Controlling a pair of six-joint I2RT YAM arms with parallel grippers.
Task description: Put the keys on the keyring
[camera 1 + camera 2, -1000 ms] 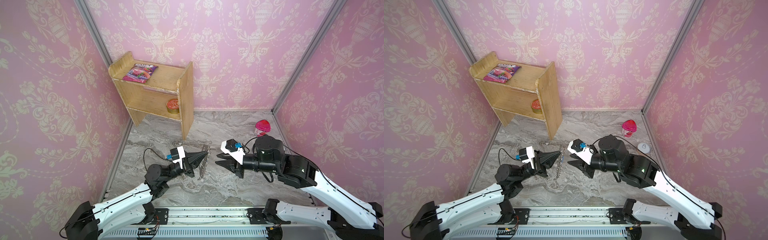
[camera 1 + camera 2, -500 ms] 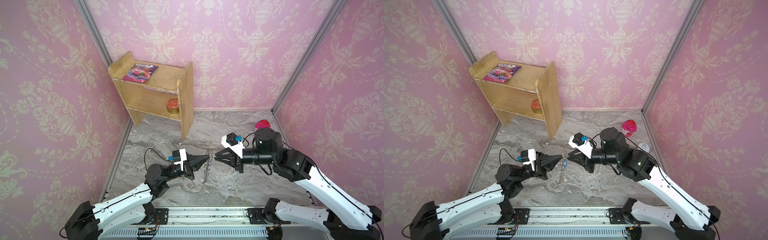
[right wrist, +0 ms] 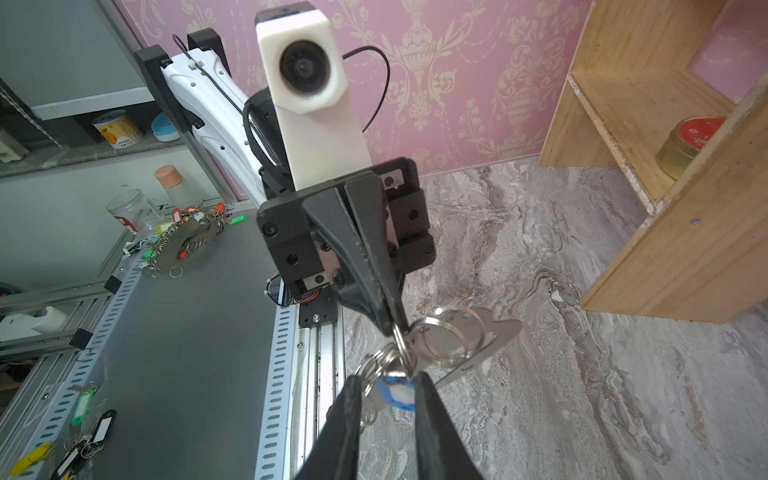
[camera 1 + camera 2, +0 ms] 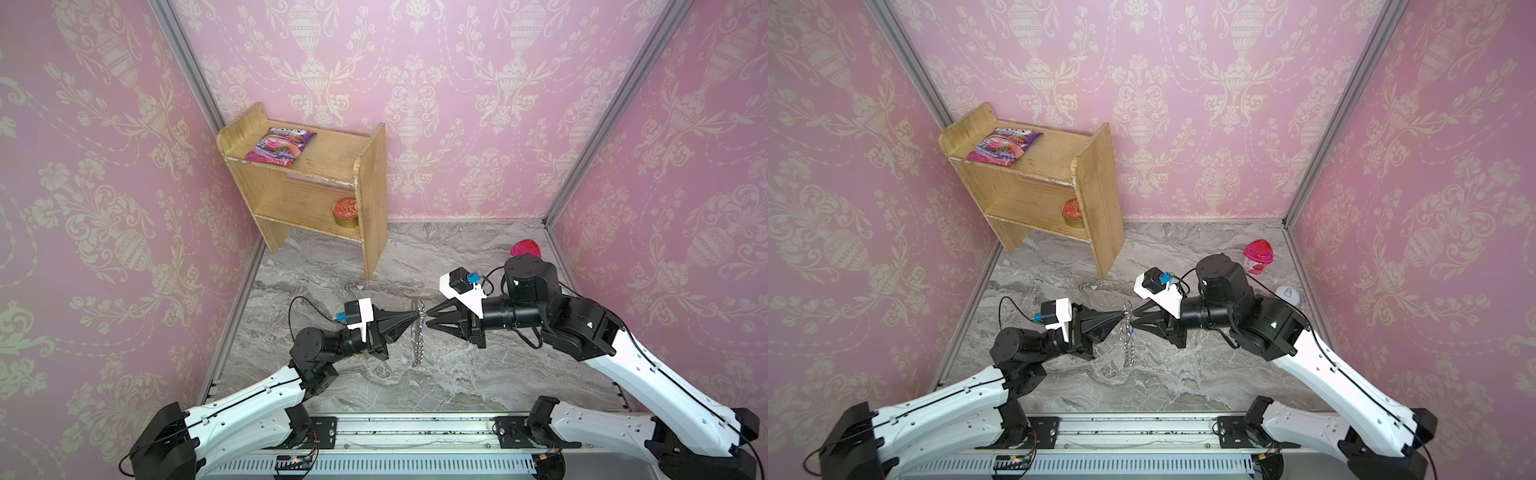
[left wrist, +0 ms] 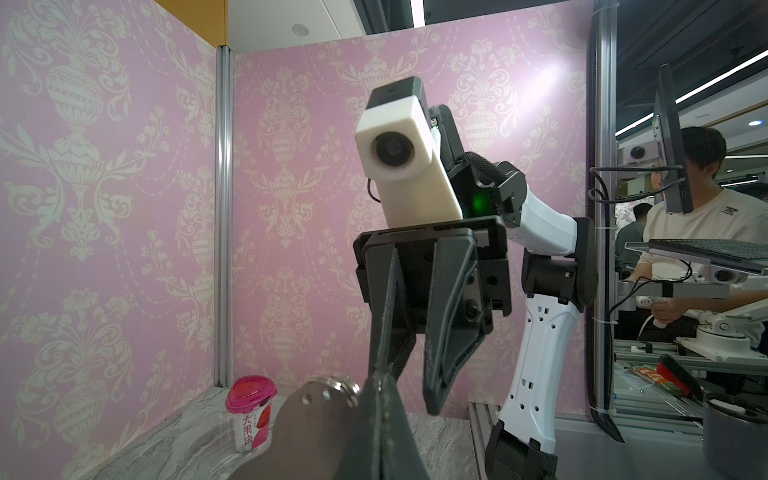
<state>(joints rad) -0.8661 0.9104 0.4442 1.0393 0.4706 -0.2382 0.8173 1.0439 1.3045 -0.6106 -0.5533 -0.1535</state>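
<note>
Both top views: left gripper (image 4: 417,318) is clamped shut on the top edge of the keyring (image 4: 417,340), which hangs edge-on over the table (image 4: 457,374). The right gripper (image 4: 430,318) meets it tip to tip. In a top view a blue speck of the keys (image 4: 1131,331) shows by its tips.

Left wrist: the keyring (image 5: 307,419) sits just beside the closed fingers, w/ a small ring at its edge. Keys hidden here.

Right wrist: best look. The right gripper's fingers (image 3: 432,419) are still part open and hold nothing, the blue tag of the keys (image 3: 397,392) just beyond their tips. The bunch's own ring touches a ring on the keyring (image 3: 492,336), right at the left gripper (image 3: 392,322) tip. Can't tell if it's threaded.

Step, I'd judge: handover, right gripper coming in open. Next move calls for a fine, exact close of the right jaws on the ring at the left gripper's tip before the left opens, plate kept steady, w/ very little margin.
</note>
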